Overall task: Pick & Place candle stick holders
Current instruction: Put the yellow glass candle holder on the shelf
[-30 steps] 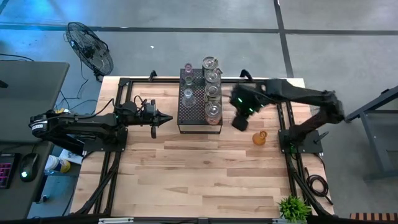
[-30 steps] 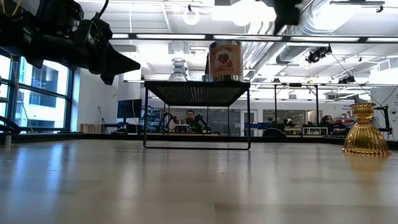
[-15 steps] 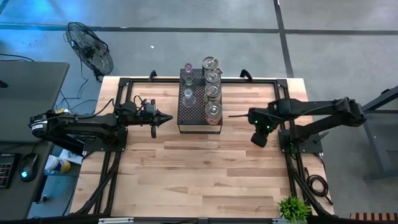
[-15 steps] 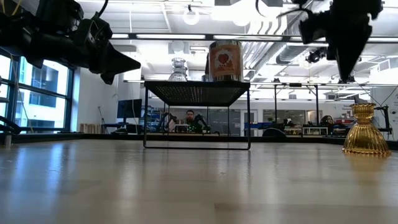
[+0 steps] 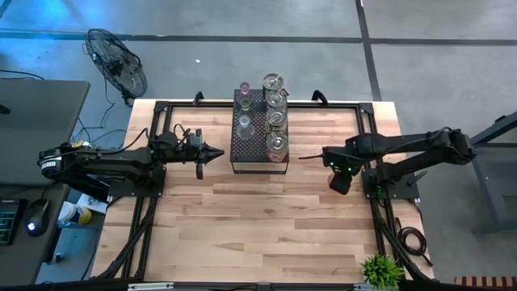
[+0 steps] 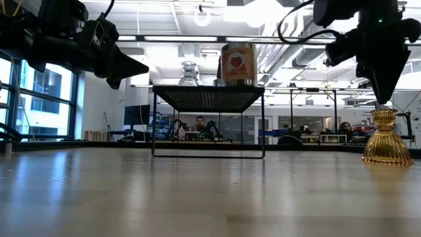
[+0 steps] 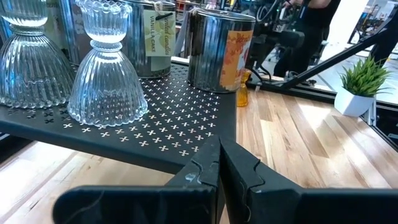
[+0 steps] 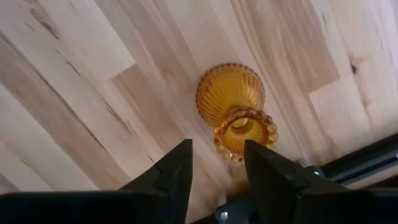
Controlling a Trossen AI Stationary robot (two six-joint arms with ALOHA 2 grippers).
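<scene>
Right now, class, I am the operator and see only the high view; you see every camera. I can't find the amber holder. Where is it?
Observer: The amber holder stands on the table directly under the right hand, which hides it from you.
Operator: Is that hand open?
Observer: Yes, it is open, poised just above the holder's top.
Operator: And the left hand?
Observer: The left hand is shut, pointing at the edge of the black rack, near a clear glass holder.
</scene>
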